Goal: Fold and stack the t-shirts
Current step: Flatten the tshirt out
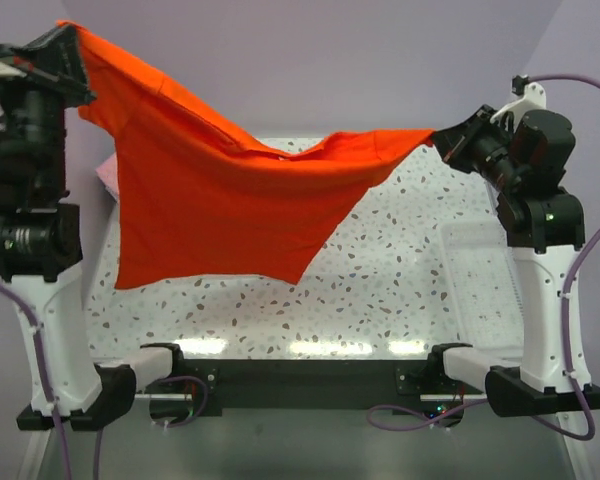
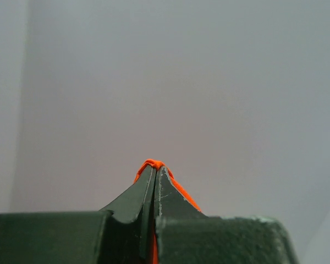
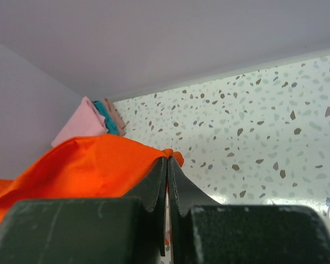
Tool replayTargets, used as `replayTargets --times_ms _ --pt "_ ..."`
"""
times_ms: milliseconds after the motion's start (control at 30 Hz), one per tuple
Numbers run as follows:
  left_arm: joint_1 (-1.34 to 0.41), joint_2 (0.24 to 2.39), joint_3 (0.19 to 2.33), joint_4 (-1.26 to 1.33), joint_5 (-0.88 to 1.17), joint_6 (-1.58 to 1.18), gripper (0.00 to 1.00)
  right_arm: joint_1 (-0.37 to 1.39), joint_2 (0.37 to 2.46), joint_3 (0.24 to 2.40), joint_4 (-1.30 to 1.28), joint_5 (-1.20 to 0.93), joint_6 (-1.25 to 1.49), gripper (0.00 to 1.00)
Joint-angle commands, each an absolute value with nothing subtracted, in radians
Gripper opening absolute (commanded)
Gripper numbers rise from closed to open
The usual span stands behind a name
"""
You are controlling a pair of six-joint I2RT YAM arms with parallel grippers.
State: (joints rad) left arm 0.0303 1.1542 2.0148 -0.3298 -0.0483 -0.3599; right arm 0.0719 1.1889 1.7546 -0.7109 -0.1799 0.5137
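Observation:
The orange-red t-shirt hangs spread in the air above the table, held at two corners. My left gripper is shut on its upper left corner, high at the far left; a bit of orange cloth pokes out between its closed fingers. My right gripper is shut on the opposite corner at the right, lower down. The right wrist view shows the orange cloth bunched at the shut fingers. Folded pink and teal shirts lie stacked at the table's far left by the wall.
The speckled white table lies below the shirt. A white mesh basket stands at the right edge beside the right arm. A pink edge of the folded stack peeks out left of the hanging shirt. Purple walls enclose the back and sides.

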Motion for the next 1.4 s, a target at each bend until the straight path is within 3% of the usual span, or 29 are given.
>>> replayTargets --times_ms 0,300,333,367,400,500,800,1033,1200,1367 --pt "-0.059 1.348 1.898 -0.23 0.109 -0.414 0.0 0.072 1.157 1.648 -0.709 -0.141 0.545 0.0" --pt "-0.3 1.935 2.129 -0.106 0.077 -0.373 0.0 0.072 1.078 1.358 -0.755 0.074 0.515 0.0" --pt "-0.307 2.006 2.164 -0.092 0.075 -0.377 0.05 0.071 1.077 1.339 -0.756 0.083 0.511 0.0" --pt "-0.322 2.035 2.183 -0.094 0.071 -0.377 0.17 0.074 1.078 1.325 -0.762 0.095 0.506 0.0" --pt "-0.327 2.058 2.197 -0.097 0.068 -0.377 0.52 0.071 1.078 1.303 -0.765 0.098 0.505 0.0" --pt "-0.35 2.074 2.178 -0.136 0.04 -0.382 0.93 0.071 1.086 1.267 -0.755 0.095 0.502 0.0" --pt "-0.423 1.667 1.557 -0.353 0.003 -0.482 0.97 0.074 1.127 1.197 -0.712 0.025 0.502 0.0" --pt "-0.445 1.359 1.094 -0.46 -0.17 -0.623 0.97 0.083 1.146 1.157 -0.686 0.002 0.508 0.0" --pt "-0.41 1.287 0.97 -0.508 -0.242 -0.653 0.82 0.104 1.17 1.172 -0.678 -0.034 0.511 0.0" --pt "-0.281 1.287 0.896 -0.48 -0.198 -0.635 0.73 0.126 1.193 1.198 -0.673 -0.041 0.511 0.0"
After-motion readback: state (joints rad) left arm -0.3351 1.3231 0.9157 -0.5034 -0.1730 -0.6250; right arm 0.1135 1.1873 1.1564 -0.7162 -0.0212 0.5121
